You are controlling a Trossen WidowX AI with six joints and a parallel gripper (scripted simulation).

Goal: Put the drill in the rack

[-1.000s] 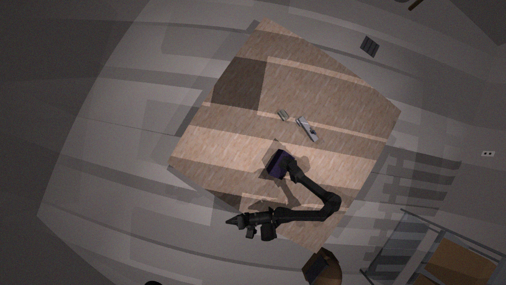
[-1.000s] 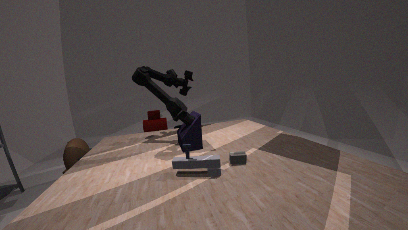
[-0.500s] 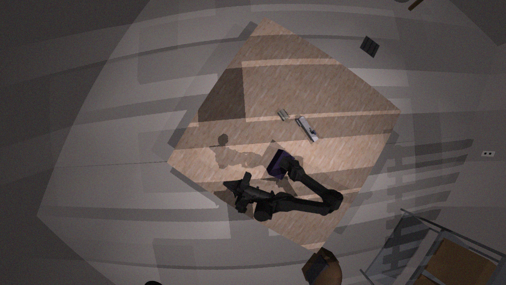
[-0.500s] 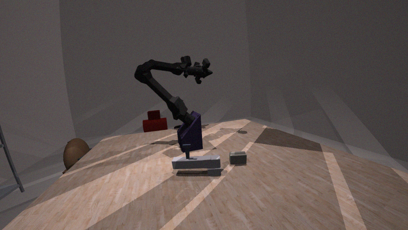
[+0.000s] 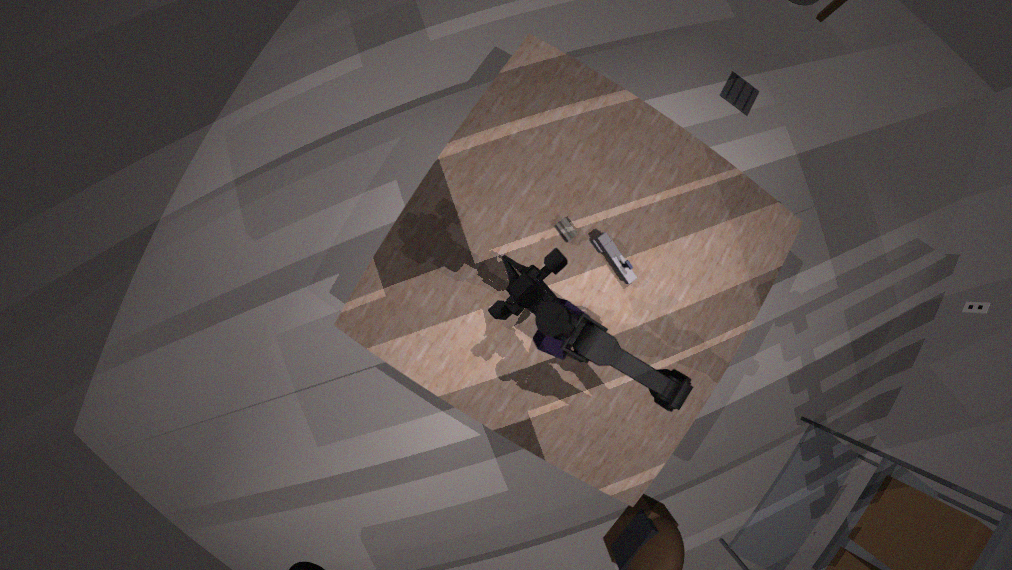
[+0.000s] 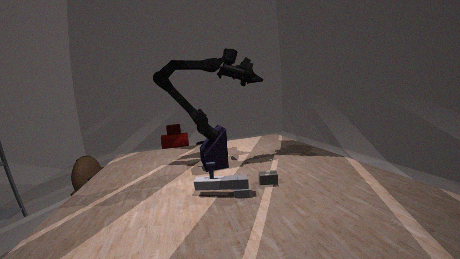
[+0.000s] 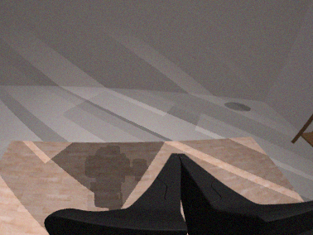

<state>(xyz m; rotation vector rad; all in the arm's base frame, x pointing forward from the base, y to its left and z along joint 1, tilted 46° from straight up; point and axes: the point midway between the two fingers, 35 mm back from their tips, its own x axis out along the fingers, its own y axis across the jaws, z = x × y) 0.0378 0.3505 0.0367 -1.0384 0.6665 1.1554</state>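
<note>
A long grey block (image 5: 613, 255) (image 6: 233, 183) lies on the table, with a darker foot under one end. A small blue T-shaped piece, which looks like the drill (image 5: 627, 264) (image 6: 210, 170), stands upright in the block toward its other end. I cannot tell the key apart from the block. A small grey grooved block, which looks like the rack (image 5: 565, 228) (image 6: 267, 178), sits beside the long block's dark end. My gripper (image 5: 502, 256) (image 6: 262, 79) (image 7: 176, 159) is shut and empty, its tips touching. It hangs high above the table, away from both blocks.
The arm rises from a purple base (image 5: 550, 344) (image 6: 218, 154) on the wooden table (image 5: 566, 155) (image 6: 144, 228) (image 7: 25, 165). The base stands close behind the long block in the exterior view. Bands of light and shadow cross the table. A red object (image 6: 174, 140) is beyond its far edge.
</note>
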